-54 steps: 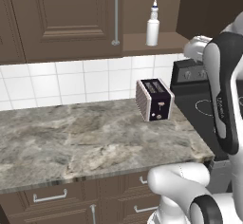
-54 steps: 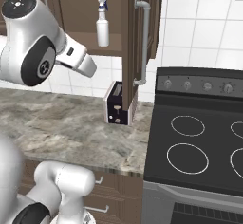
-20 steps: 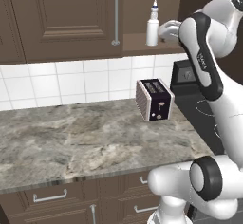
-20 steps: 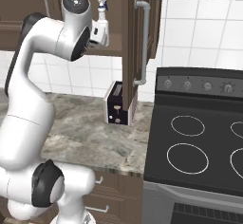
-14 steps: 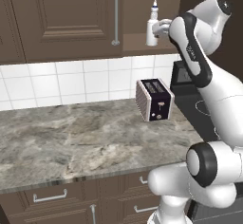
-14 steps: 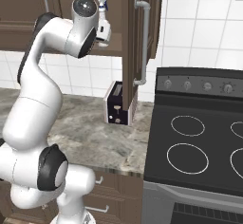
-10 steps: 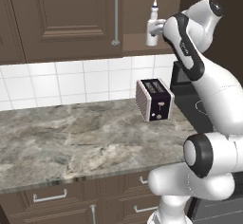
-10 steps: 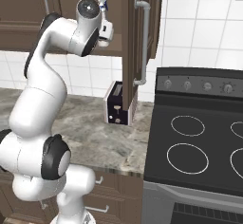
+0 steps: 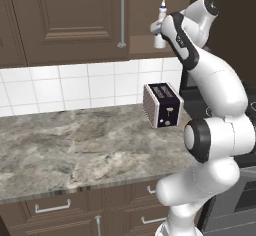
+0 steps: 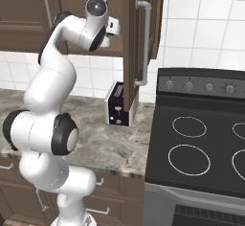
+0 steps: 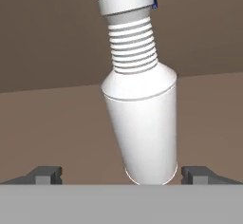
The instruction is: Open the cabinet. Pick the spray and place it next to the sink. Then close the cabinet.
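Spray bottle (image 11: 142,99) stands upright at the front edge of the open cabinet (image 9: 75,20) shelf. End effector (image 11: 121,173) is spread wide, one fingertip (image 11: 45,174) on each side of the bottle's base, not gripping. Below, a toaster (image 9: 162,105) sits on the table (image 9: 75,150).

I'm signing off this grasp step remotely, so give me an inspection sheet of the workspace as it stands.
Surface: grey marbled counter, bare apart from the toaster.
Job's things: cabinet door swung open; spray upright on its shelf, not yet gripped. Sink: nothing seen.
Clutter: black-and-silver toaster standing on the counter below the shelf.
Tool: tool open, its tips either side of the spray's base, apart from it.
Cables: nothing seen.
Surroundings: white tiled wall, black stovetop with ring burners to the right, closed drawers under the counter.
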Available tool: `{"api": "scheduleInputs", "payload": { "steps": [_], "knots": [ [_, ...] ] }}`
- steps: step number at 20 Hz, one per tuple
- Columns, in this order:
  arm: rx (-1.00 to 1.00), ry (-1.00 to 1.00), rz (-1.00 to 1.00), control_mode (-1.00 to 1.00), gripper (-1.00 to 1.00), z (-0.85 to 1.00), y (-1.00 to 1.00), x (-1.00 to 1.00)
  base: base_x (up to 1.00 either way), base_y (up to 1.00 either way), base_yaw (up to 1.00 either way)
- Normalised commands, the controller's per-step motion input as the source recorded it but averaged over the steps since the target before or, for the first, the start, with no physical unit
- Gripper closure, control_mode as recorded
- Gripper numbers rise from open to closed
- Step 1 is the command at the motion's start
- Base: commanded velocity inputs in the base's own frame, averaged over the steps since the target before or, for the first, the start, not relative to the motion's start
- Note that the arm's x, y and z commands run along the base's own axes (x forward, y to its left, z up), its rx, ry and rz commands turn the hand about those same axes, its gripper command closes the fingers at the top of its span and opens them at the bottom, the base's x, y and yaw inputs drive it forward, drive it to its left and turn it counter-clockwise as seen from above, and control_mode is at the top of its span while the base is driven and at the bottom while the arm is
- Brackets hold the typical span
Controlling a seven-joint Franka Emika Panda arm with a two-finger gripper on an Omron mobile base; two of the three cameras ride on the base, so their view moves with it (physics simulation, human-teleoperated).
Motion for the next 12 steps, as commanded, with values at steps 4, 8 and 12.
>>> {"api": "scheduleInputs", "payload": {
  "steps": [4,8,12],
  "knots": [
    [0.00,0.00,0.00,-1.00,-1.00,0.00,-0.23,0.50,0.00,0.00,0.00],
    [0.00,0.00,0.00,-1.00,-1.00,0.00,-0.17,0.31,0.00,0.00,0.00],
    [0.00,0.00,0.02,-1.00,-1.00,0.00,0.00,0.09,0.00,0.00,0.00]
  ]
}}
